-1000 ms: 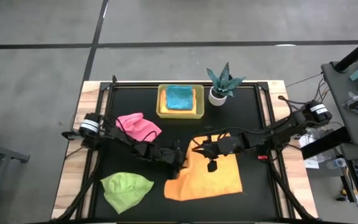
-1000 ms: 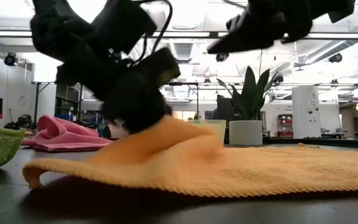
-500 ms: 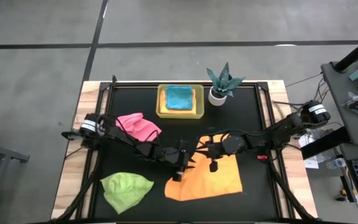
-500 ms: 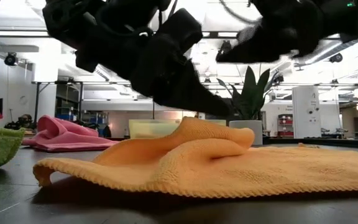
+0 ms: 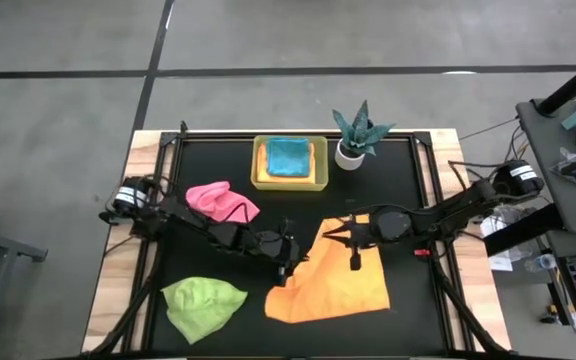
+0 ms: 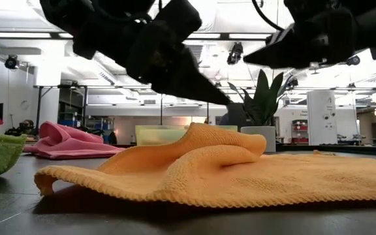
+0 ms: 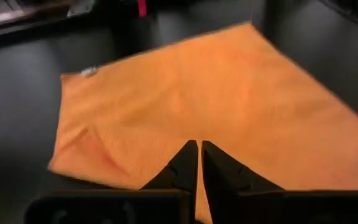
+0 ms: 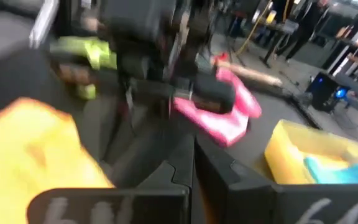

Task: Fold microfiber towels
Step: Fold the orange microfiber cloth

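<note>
The orange towel (image 5: 333,283) lies spread on the black mat (image 5: 208,160) toward the table's front, right of centre, with one rumpled fold humped up (clear in the low view (image 6: 220,147)) near its far-left part. The left gripper (image 5: 290,262) hovers over the towel's left edge with its jaws pressed together and nothing between them; the left wrist view shows its fingertips (image 7: 188,155) closed above the orange cloth (image 7: 216,106). The right gripper (image 5: 340,234) hangs over the towel's far corner, jaws clenched and empty. The pink towel (image 5: 222,202) sits bunched at the left, the lime green towel (image 5: 203,301) crumpled at the front left, and the turquoise towel (image 5: 289,156) rests folded in the yellow tray (image 5: 260,172), beside the potted plant (image 5: 356,133).
</note>
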